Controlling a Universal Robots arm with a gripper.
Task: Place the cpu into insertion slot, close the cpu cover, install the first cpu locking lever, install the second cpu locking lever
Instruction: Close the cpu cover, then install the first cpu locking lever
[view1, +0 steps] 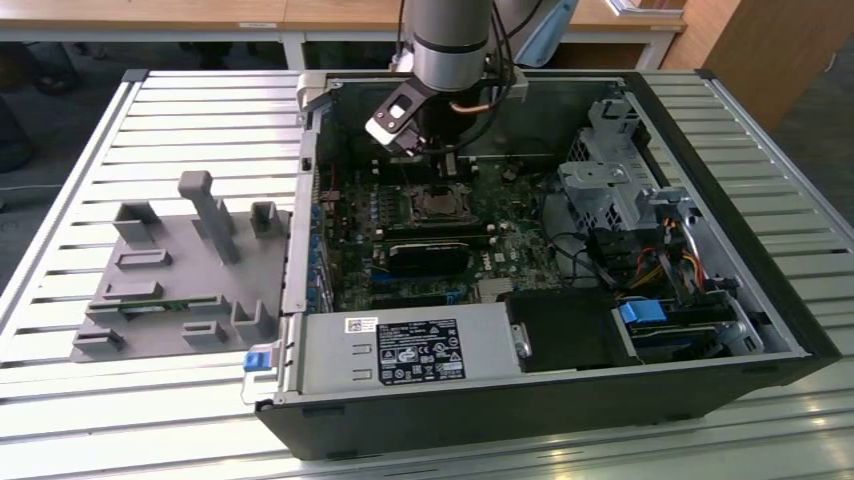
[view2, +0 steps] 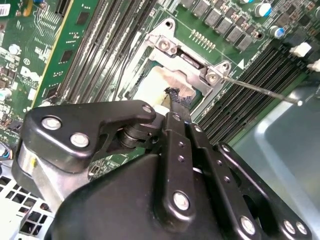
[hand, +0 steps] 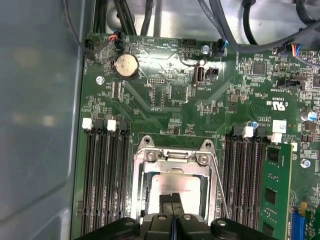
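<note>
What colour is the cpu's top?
Dull silvery-beige metal; the cpu shows best in the first wrist view.

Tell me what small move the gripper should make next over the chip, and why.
Probably slide the shut gripper sideways to the thin lever. The chip already lies seated in the board, the cover looks lowered around it, and the lever juts out loose beside it, apparently not latched.

Arm upright, wrist tilted, claw downward, its two fingertips tight together.
</note>
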